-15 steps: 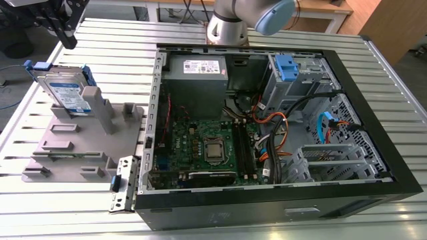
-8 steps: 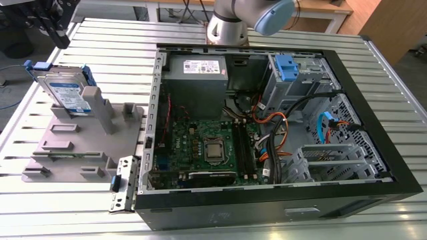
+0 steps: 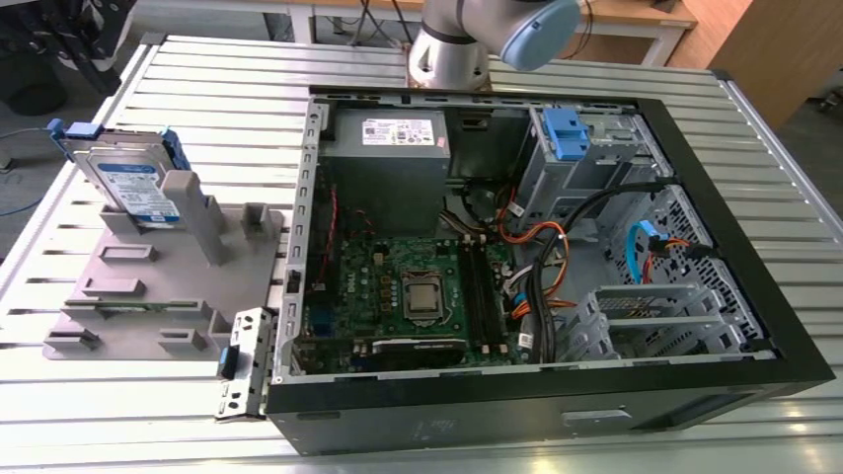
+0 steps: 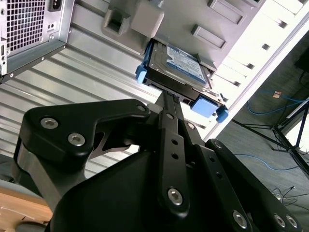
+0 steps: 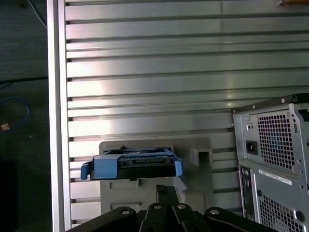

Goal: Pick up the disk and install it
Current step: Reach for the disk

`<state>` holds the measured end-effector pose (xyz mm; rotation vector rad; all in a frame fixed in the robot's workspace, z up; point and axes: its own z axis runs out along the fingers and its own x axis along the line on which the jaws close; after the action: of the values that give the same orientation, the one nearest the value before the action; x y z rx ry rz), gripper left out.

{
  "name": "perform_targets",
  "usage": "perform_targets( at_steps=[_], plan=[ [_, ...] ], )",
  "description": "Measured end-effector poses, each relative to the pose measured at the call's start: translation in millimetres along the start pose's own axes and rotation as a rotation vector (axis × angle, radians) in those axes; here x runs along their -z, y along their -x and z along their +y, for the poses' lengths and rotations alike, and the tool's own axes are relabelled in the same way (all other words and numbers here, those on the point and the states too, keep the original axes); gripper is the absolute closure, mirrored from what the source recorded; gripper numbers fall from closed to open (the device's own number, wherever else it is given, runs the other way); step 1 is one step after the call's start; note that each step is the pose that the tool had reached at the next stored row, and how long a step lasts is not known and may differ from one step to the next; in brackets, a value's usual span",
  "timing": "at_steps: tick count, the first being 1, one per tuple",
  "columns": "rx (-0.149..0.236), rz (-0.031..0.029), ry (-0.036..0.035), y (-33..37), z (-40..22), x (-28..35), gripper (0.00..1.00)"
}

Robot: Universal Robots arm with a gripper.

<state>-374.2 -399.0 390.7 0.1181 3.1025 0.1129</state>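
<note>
Flat silver metal disk point(image 3: 132, 186) with a blue plastic carrier frame stands on edge in the grey plastic stand point(image 3: 145, 286), upper left of the exterior view. Black gripper point(image 4: 166, 96) closed, empty, near it. Likely dense, rigid, shock-sensitive; grip the frame's sides.

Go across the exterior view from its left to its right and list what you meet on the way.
the disk, standing in the grey holder → loose metal bracket → green motherboard → blue latch piece on the drive cage → blue cable
</note>
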Motion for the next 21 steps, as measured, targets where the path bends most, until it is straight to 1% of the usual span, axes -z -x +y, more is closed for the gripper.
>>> perform_targets(
  at_steps=[3,6,10,13,16,21],
  plan=[
    [0.0,0.0001,-0.0001,-5.4,-0.4,0.2,0.89],
    [0.0,0.0,-0.0001,-8.8,-0.7,0.2,0.89],
    [0.0,0.0,0.0,-10.0,-0.8,-0.3,0.89],
    [0.0,0.0006,0.0,-11.9,-1.1,-2.2,0.89],
    [0.0,0.0029,-0.0002,-13.0,-1.4,-4.7,0.89],
    [-0.001,0.0089,-0.0007,-14.0,-1.8,-10.3,0.89]
  ],
)
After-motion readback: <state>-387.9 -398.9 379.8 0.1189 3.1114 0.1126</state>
